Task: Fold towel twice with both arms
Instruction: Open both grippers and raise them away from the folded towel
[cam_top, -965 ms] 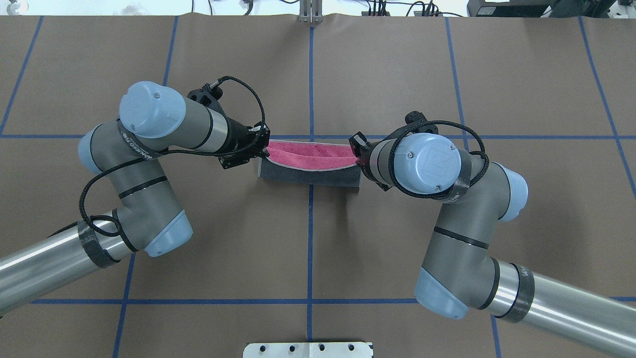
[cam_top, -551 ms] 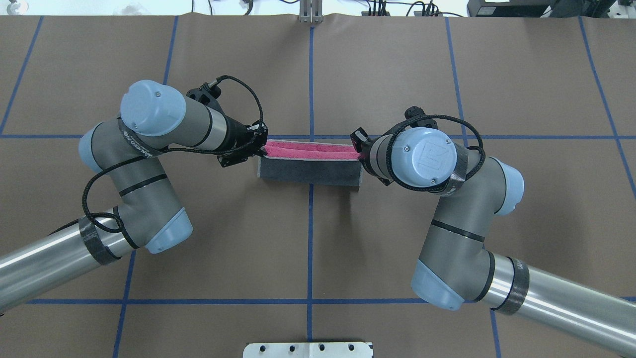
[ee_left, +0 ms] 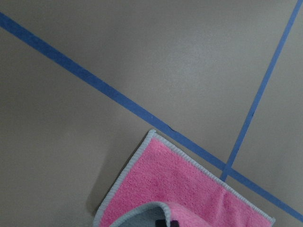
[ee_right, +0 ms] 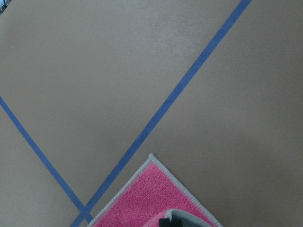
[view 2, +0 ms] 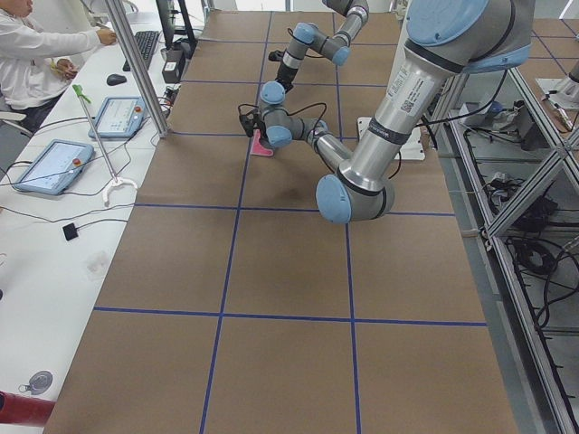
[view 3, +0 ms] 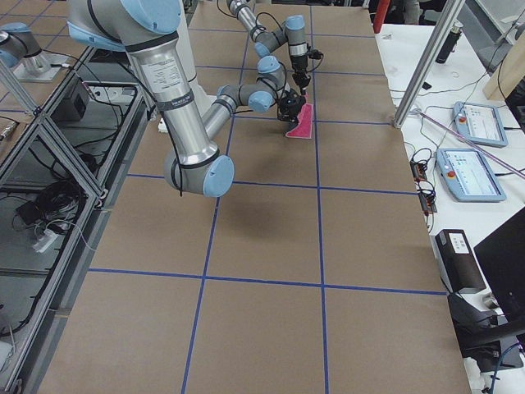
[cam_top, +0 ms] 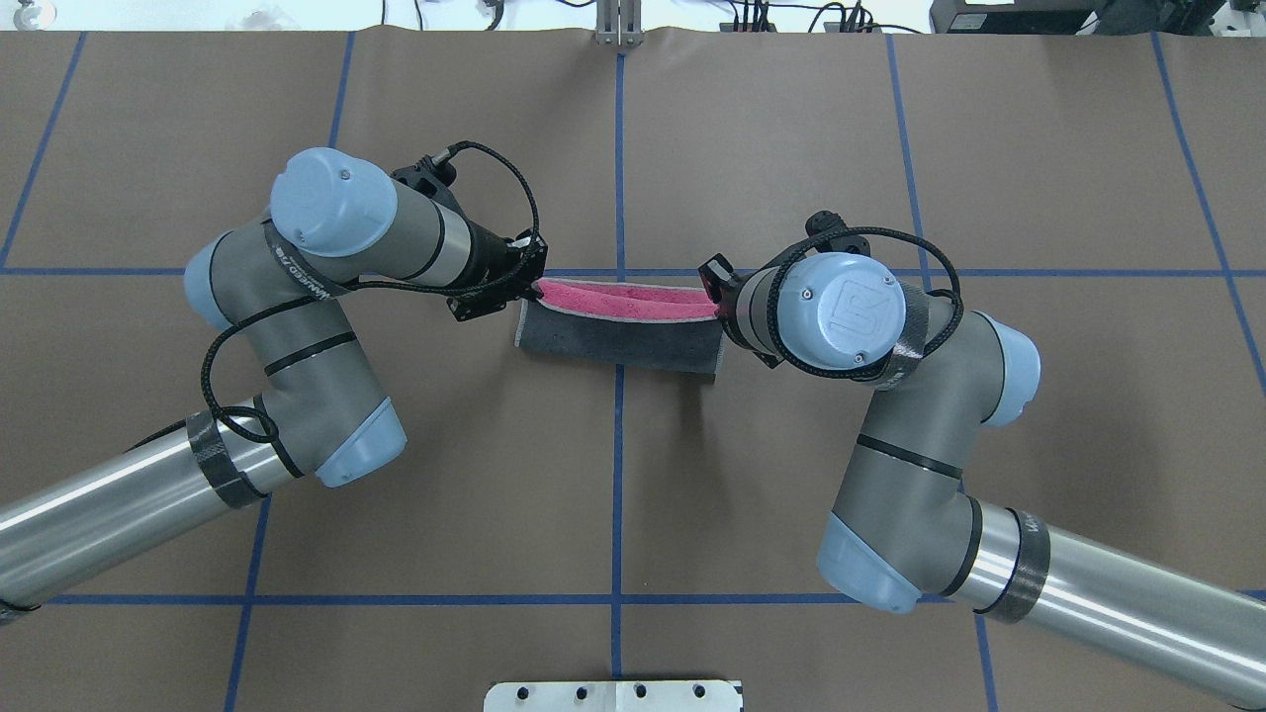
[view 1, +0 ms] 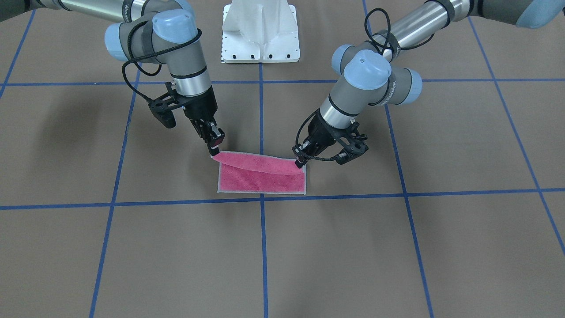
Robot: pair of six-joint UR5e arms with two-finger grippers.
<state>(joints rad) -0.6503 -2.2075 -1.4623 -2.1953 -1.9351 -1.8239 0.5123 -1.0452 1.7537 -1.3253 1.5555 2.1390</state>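
- The left gripper [cam_top: 531,285] is clamped on the towel's left near corner and holds it raised off the bench [cam_top: 633,494]; its wrist camera shows the grey underside curling up at the fingertip
- The towel [cam_top: 618,341] hangs stretched between the two grippers in mid-fold: the raised half arches with its dark grey face toward the robot, while the other half lies flat and pink side up on the bench, below and ahead of both grippers
- The towel's free far hem rests ahead of the grippers, just short of a blue tape line [view 1: 353,195]
- The right gripper [cam_top: 714,299] is likewise closed on the right near corner, partly hidden under its own wrist in the overhead view; it sits slightly behind the left gripper, so the held edge runs a little askew
- The first of the two folds looks roughly half done
- To finish it well, both grippers should travel forward together and level, bringing the right one up even with the left, keeping the edge taut but not dragging the flat half, then lowering the corners squarely onto the far hem before letting go
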